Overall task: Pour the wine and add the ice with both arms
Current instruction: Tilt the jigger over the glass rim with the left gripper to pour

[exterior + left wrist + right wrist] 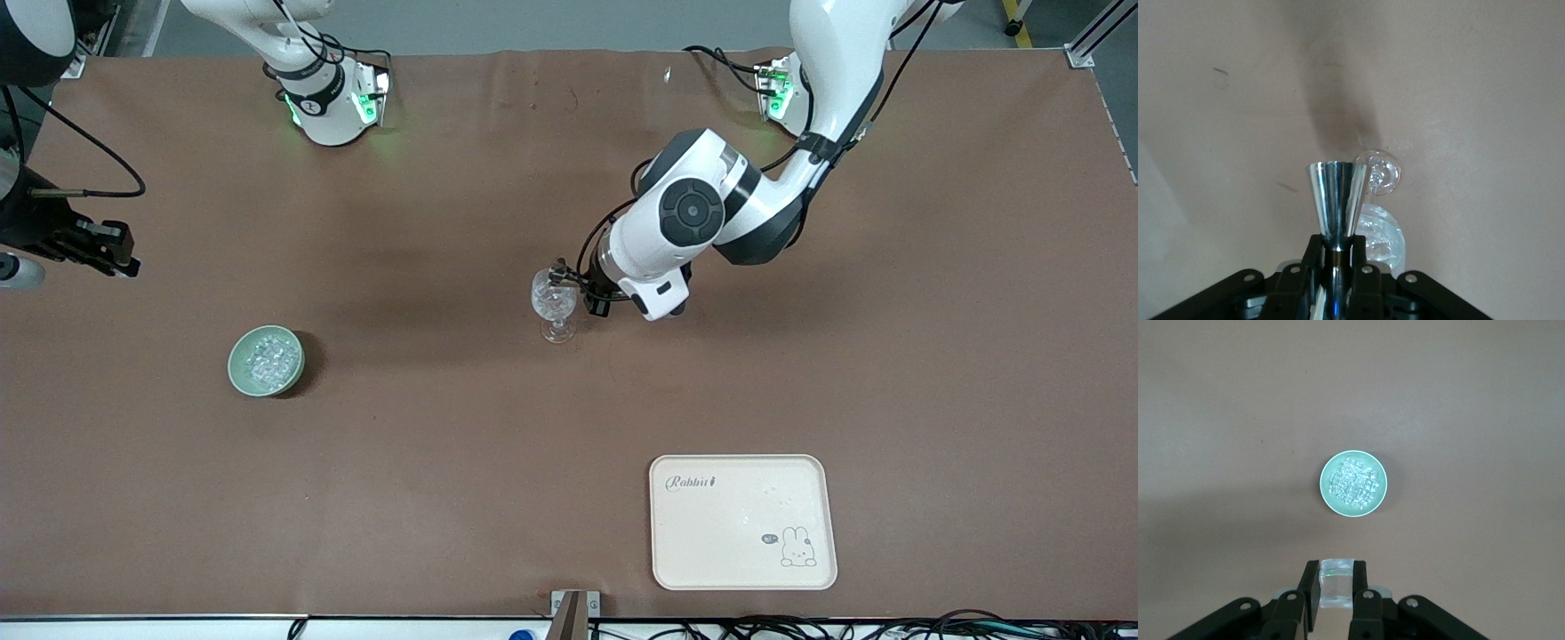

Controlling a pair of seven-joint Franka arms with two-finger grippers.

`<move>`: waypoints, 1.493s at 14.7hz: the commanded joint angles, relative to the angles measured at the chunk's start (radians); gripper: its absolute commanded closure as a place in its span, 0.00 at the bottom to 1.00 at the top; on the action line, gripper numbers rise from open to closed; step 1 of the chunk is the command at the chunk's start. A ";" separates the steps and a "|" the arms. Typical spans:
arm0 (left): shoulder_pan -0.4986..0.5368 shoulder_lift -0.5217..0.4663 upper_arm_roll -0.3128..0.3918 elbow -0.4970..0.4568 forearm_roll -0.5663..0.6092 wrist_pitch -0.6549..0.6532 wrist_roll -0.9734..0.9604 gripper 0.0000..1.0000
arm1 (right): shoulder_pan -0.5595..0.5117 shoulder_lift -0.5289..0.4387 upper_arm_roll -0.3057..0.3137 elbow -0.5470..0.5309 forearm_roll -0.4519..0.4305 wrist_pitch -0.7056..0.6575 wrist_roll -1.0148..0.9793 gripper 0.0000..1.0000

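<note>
Pinching a shiny steel cone-shaped measuring cup (1337,203), the left gripper (587,289) hangs at the frame's centre over the clear stemmed wine glass (555,304). The right gripper (107,253), at the frame's upper-left edge over the brown table (444,462), clamps a clear whitish ice chunk (1335,583). The ice (269,359) fills a pale green round bowl (240,373) at centre left; a cream rabbit-print tray (743,569) sits at lower right.

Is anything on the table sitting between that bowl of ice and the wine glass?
Nothing visible does. Bare table lies between the ice in its bowl and the glass. The tray sits nearer the camera, off that path.
</note>
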 commanded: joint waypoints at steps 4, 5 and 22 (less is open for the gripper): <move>-0.031 -0.007 0.008 0.030 0.101 0.001 -0.089 0.99 | -0.004 -0.010 0.004 -0.012 0.008 0.007 -0.004 0.96; -0.033 -0.007 0.008 0.030 0.106 0.001 -0.090 0.99 | -0.004 -0.010 0.004 -0.014 0.006 0.007 -0.004 0.96; -0.079 0.001 0.008 0.034 0.308 0.000 -0.211 0.99 | -0.004 -0.015 0.004 -0.014 0.008 0.004 -0.004 0.96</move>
